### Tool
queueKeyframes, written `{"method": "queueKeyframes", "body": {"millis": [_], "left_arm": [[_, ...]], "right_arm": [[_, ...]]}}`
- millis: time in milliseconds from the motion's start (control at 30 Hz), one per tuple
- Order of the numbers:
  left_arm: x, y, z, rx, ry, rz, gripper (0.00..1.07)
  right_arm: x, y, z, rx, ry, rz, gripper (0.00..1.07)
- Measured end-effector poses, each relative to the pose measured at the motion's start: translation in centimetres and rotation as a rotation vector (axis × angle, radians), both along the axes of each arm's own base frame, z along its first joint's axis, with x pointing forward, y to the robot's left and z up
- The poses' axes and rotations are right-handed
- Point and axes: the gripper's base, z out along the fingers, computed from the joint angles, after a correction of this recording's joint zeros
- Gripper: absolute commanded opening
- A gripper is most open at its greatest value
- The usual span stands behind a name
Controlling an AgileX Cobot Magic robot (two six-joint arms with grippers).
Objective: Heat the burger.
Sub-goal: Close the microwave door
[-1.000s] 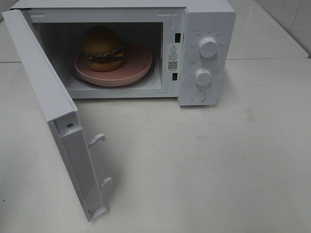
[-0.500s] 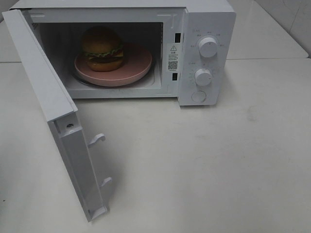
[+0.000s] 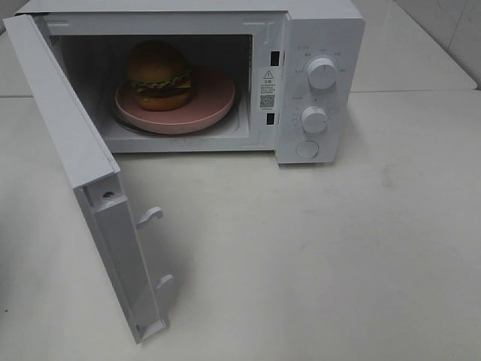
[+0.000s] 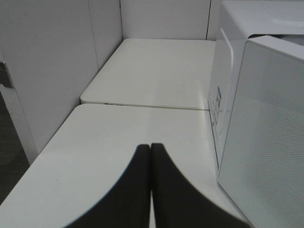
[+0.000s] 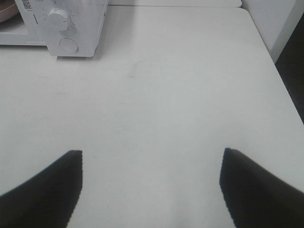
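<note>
Surface: a plain off-white table [image 3: 338,248], matt, faintly scuffed, with a second table [image 3: 413,53] of the same make butted against its far edge at 12 o'clock. Room: pale wall panels [image 4: 52,61] close beside the tables in the left wrist view, and a patch of pale tiled wall [image 3: 458,30] at 1 o'clock in the high view. One white microwave [image 3: 319,30] stands at 12 o'clock on the table. Its one door [image 3: 68,128] is swung wide, its free edge pointing to 7 o'clock, with two latch hooks [image 3: 150,216] on that edge. Control panel on the microwave's 3 o'clock side: two round knobs [image 3: 322,73], one above the other, one round button [image 3: 307,149] beneath them, and one label with a warning triangle and square code [image 3: 267,89] on the frame beside the cavity. Inside the cavity is one pink plate [image 3: 214,101], and on it one burger [image 3: 158,75], upright, sitting toward the plate's 9 o'clock side. Neither arm appears in the high view. Left gripper [image 4: 150,147]: jaws clenched together, nothing between them, above bare table beside the door's outer face. Right gripper [image 5: 152,152]: jaws released and wide apart, empty, over bare table well clear of the microwave.
</note>
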Motion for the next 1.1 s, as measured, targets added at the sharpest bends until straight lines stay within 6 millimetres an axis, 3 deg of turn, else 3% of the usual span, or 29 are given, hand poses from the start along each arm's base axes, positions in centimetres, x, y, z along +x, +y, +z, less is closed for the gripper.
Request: {"method": "queueKeyframes", "body": {"millis": [200,400,667,833,900,1100], "left_arm": [[1.3,-0.2,-1.4,-0.018,0.037,-0.029,0.0],[3.2,-1.7,-2.9,0.001,0.009,-0.218,0.0],[4.2,-3.4,-4.6,-0.007,0.001,-0.412,0.0],[4.9,-4.8,-5.4,-0.015,0.035,-0.486,0.0],[5.9,-6.6,-5.8,-0.009,0.051,-0.573,0.0],[7.7,-8.7,-6.4,-0.021,0.06,-0.625,0.0]], "right_arm": [[0.0,0.0,0.0,0.0,0.0,0.0,0.76],[0.0,0.0,0.0,0.0,0.0,0.0,0.76],[0.0,0.0,0.0,0.0,0.0,0.0,0.76],[0.0,0.0,0.0,0.0,0.0,0.0,0.76],[0.0,0.0,0.0,0.0,0.0,0.0,0.76],[0.0,0.0,0.0,0.0,0.0,0.0,0.76]]}}
